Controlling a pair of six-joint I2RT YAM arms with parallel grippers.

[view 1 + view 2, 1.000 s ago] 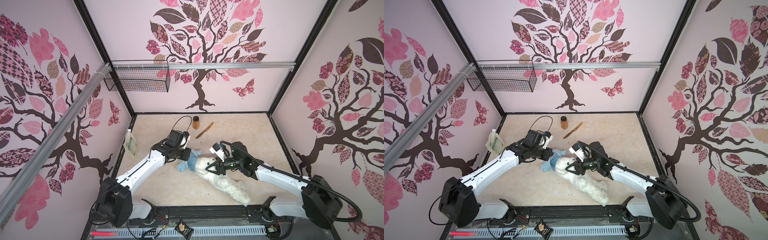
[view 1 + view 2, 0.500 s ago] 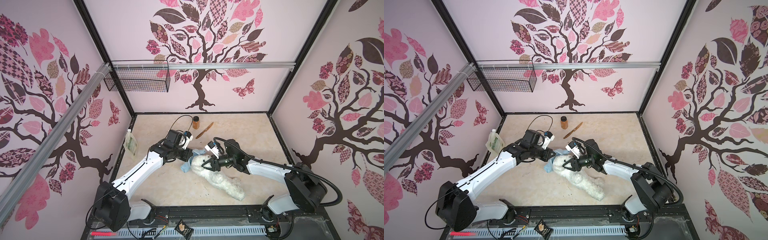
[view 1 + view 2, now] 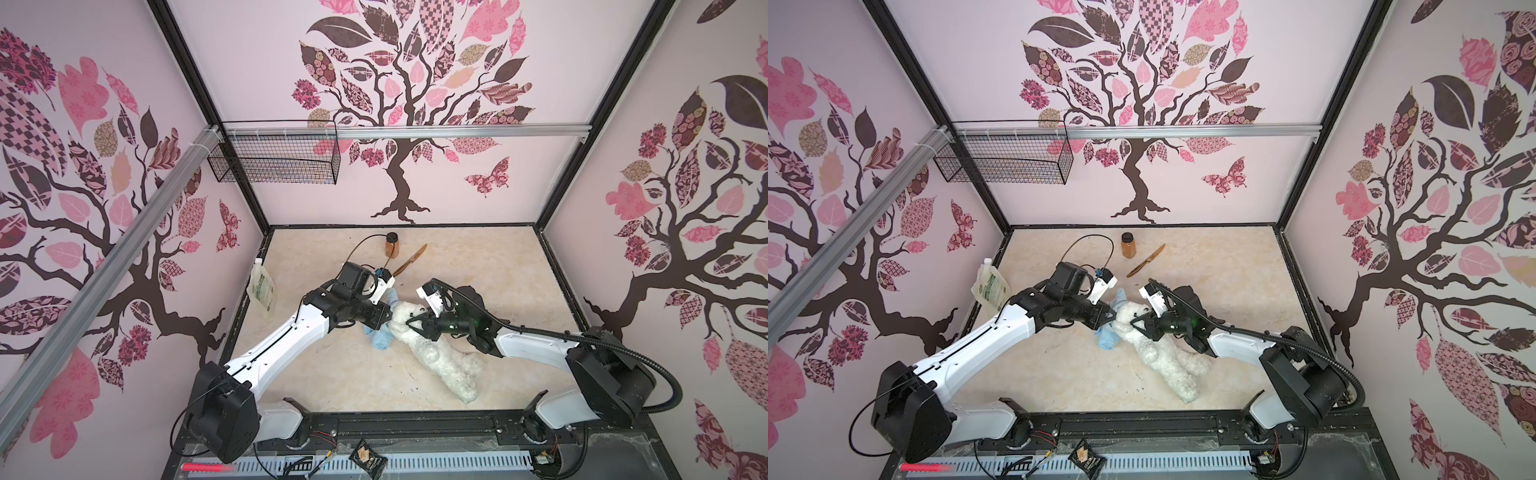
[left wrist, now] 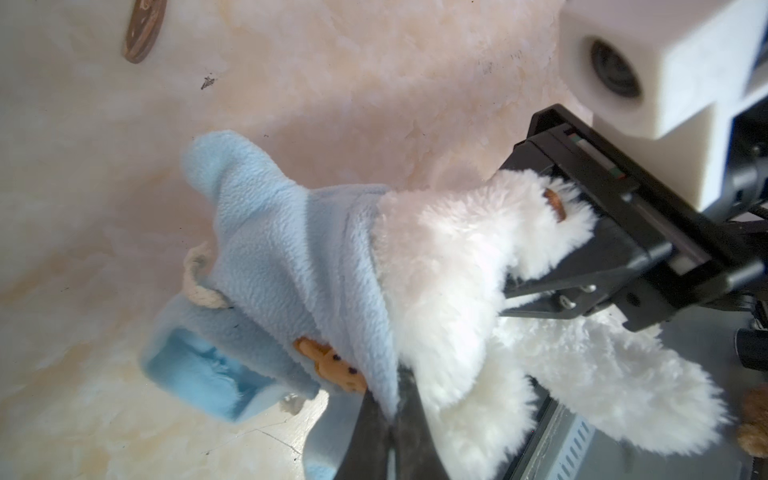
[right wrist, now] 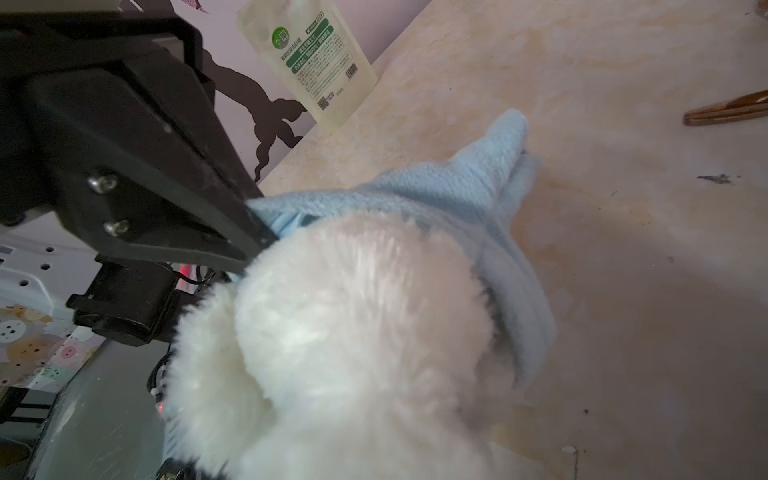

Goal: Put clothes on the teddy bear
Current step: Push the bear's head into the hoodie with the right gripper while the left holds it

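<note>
The fluffy white plush teddy bear point(image 3: 434, 357) is held up slantwise by the head over the marbled beige worktop point(image 3: 478, 270), just below the centre of both top views, with its head toward the upper left and its legs trailing to the lower right.

The left claw point(image 3: 388, 319) is pressed together on the hem of the light blue fleece shirt point(image 3: 380, 336), the one with the little tan bear-face print, and is holding it right at the crown. In the left wrist view the fleece is draping over the back of the head while the face is poking out bare.

The right claw point(image 3: 412, 326) is nosing into the fur at the head from the right of the frame, jaws standing a little apart with plush between them.

So this looks like the over-the-head stage, with most of the dressing yet to do. To do it well:
- The right claw wants to keep the head clear of the worktop.
- The left claw wants to draw the hem along the body line, toward the lower right.
- Short tugs should work best, since fleece is likely to cling to plush.
- The bunched cloth beside the head must not get trapped underneath.
- The two claws are almost touching, so they need care.

The small brown jar point(image 3: 392, 246) and the wooden knife point(image 3: 410, 261) are sitting close together, higher in the frame.
</note>
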